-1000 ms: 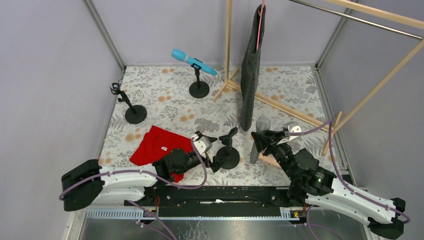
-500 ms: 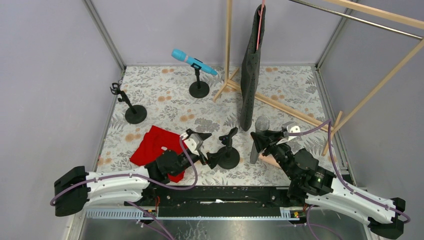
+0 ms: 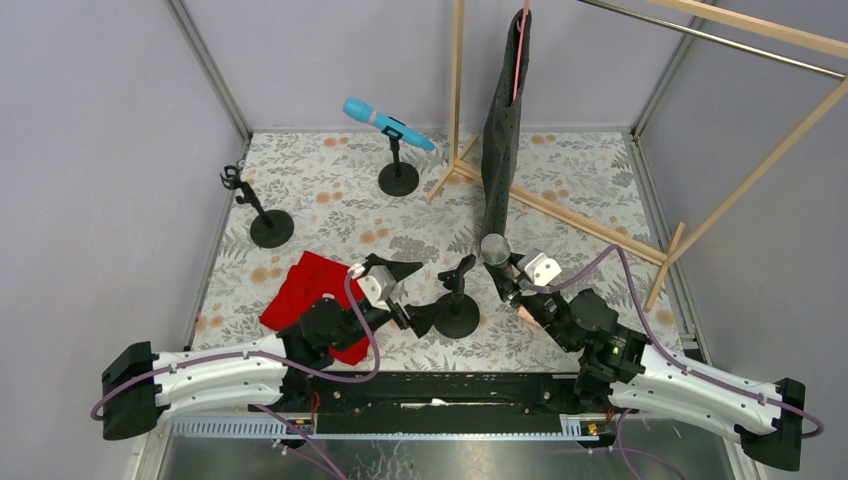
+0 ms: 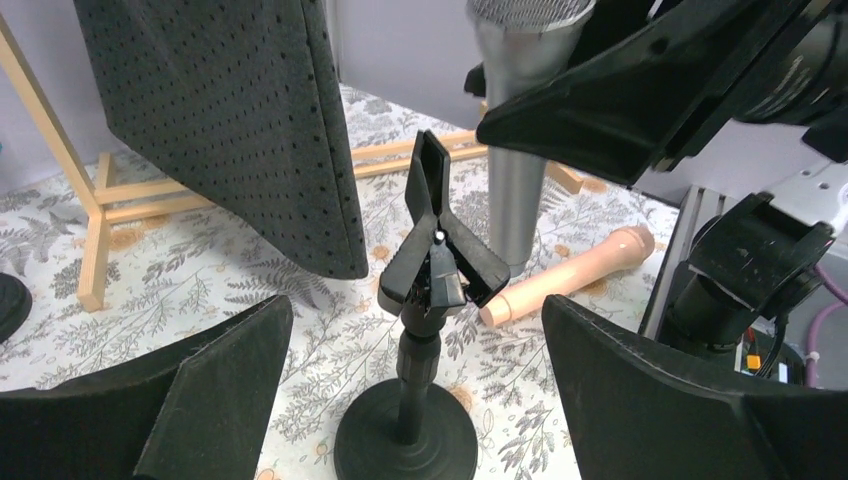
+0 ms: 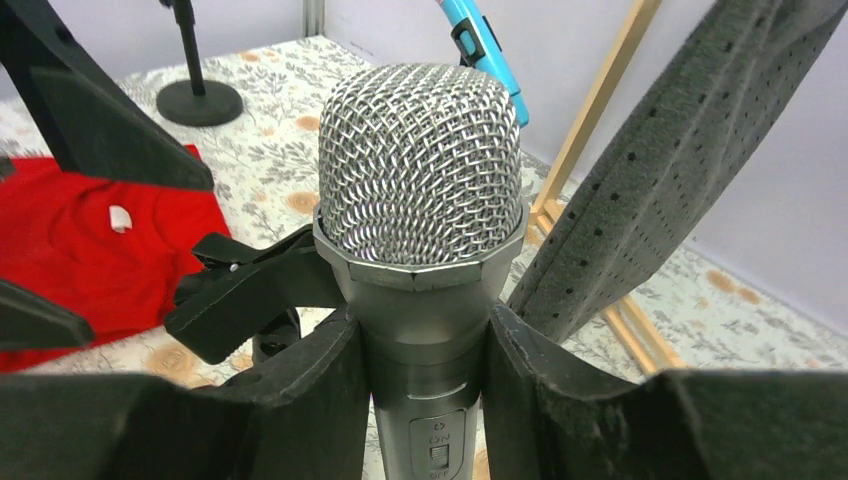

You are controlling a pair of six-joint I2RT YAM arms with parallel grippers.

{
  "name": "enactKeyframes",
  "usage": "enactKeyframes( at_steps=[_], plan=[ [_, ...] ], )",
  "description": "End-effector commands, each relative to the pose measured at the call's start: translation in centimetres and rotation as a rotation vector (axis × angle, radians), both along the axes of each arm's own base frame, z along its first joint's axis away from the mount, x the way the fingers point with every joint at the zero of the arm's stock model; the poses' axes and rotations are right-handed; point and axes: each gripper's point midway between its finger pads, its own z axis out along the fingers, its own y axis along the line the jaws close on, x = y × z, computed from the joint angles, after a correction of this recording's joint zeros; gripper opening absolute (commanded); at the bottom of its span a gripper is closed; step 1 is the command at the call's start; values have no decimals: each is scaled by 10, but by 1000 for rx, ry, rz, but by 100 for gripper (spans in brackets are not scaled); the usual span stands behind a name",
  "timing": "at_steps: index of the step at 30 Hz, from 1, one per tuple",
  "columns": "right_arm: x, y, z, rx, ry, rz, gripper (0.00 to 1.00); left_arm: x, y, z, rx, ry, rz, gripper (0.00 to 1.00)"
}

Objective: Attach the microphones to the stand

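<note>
My right gripper (image 5: 425, 372) is shut on the silver-grey microphone (image 5: 420, 165) just below its mesh head and holds it upright. That microphone (image 3: 494, 248) hangs close to the right of the near stand (image 3: 457, 300), whose black clip (image 4: 437, 255) stands empty. My left gripper (image 3: 406, 292) is open, its fingers either side of the stand's post (image 4: 412, 370) without touching it. The peach-pink microphone (image 4: 570, 275) lies on the table to the right of the near stand. The cyan-blue microphone (image 3: 385, 122) sits clipped in the far stand (image 3: 398, 178).
A second empty stand (image 3: 265, 218) is at the far left. A red shirt (image 3: 310, 290) lies by my left arm. A black dotted cloth (image 3: 503, 140) hangs from the wooden rack (image 3: 560, 212) right behind the near stand.
My right gripper has carried the silver-grey microphone left, up to the near stand. The left arm has risen, its open fingers still at the stand.
</note>
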Motion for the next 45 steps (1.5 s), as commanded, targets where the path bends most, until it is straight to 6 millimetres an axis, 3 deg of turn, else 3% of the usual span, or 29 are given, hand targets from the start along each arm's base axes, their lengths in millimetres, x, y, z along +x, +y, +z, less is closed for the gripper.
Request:
enactKeyframes(
  at_steps=[1, 8, 15, 24, 35, 45],
  plan=[
    [1, 3, 52, -8, -165, 19, 0, -4, 4, 40, -86, -61, -6, 99],
    [7, 9, 49, -124, -138, 7, 0, -7, 10, 69, -150, -127, -11, 99],
    [18, 9, 68, -116, -171, -53, 0, -1, -9, 82, -163, -138, -17, 99],
    [28, 19, 88, -173, -221, 24, 0, 6, -31, 67, -113, -146, -26, 99],
    [31, 37, 97, -69, -224, 302, 0, 7, -22, 49, -92, -116, -6, 99],
    [6, 44, 109, -30, -269, 505, 0, 11, -24, 38, -75, -105, 11, 99]
  ],
)
